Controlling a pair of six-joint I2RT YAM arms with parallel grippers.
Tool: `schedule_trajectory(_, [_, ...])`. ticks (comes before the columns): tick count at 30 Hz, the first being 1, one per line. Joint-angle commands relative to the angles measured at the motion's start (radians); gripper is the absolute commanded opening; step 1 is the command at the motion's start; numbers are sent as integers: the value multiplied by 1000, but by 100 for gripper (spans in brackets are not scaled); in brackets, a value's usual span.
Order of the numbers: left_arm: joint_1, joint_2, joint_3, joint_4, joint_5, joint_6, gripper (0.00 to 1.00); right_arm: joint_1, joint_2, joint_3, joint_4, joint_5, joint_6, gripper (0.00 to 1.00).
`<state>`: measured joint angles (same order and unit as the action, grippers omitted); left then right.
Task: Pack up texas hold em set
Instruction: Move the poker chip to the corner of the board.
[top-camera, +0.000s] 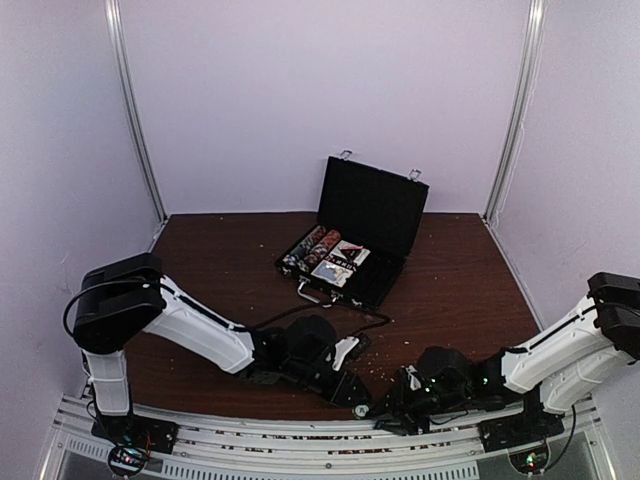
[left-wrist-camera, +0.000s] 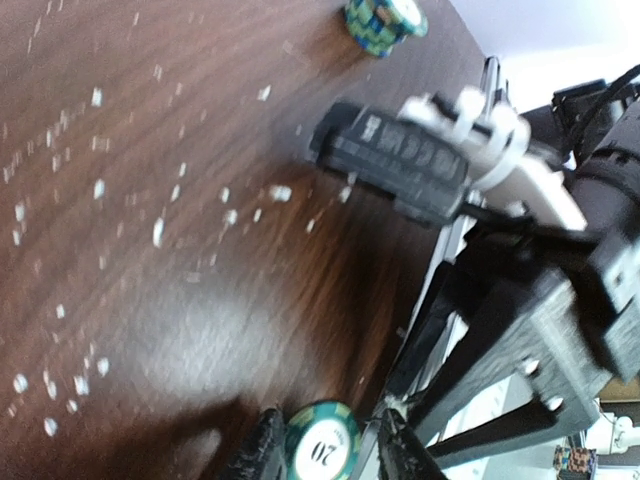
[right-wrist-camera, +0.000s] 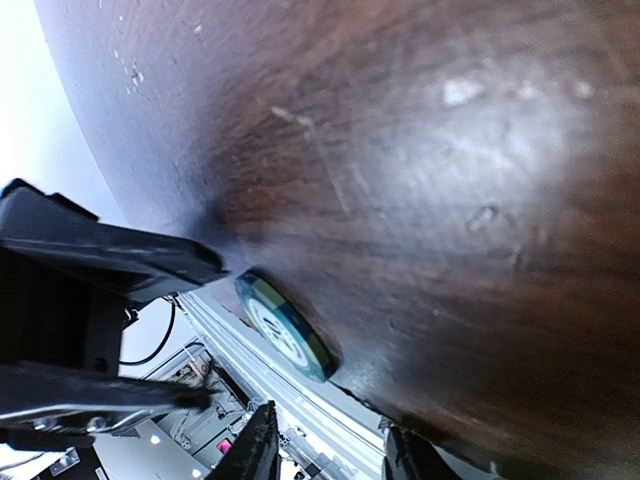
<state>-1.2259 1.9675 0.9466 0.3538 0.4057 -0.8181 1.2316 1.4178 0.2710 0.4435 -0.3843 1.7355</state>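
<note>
Dark wood table (top-camera: 220, 260) carried everything; left arm (top-camera: 200, 335) lay low across it toward the near centre, right arm (top-camera: 550, 355) reached in from the other side, the two wrists close together by the near edge; black case (top-camera: 375, 205) sat at the back centre, well apart from both arms, lid upright, silver handle facing the arms; rows of striped chips (top-camera: 310, 248) filled its left side, card decks (top-camera: 345, 262) lay beside them; left gripper (left-wrist-camera: 328, 445) had its fingers set narrow just short of a single green chip (right-wrist-camera: 285, 330) marked 20, right at the table's near edge; right gripper (right-wrist-camera: 330, 450) pointed at the same chip from the opposite side, fingers apart with nothing between them, the chip ahead of the tips; a short loose stack of green chips (left-wrist-camera: 385, 20) sat further out on the wood; pale specks (left-wrist-camera: 160, 230) were scattered over the surface.
</note>
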Motion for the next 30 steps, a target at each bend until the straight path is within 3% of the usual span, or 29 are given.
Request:
schedule_trajectory(1, [-11,18,-40,65,47,-24,33,14,33,6,-16,58,15,36])
schedule_trajectory(18, [-53,17,-90,142,94,-74,32,34,108,4,79,144,57,35])
schedule_trajectory(30, [-80,-3,-116,175,117,-113,31,37,132,14,141,192,74,24])
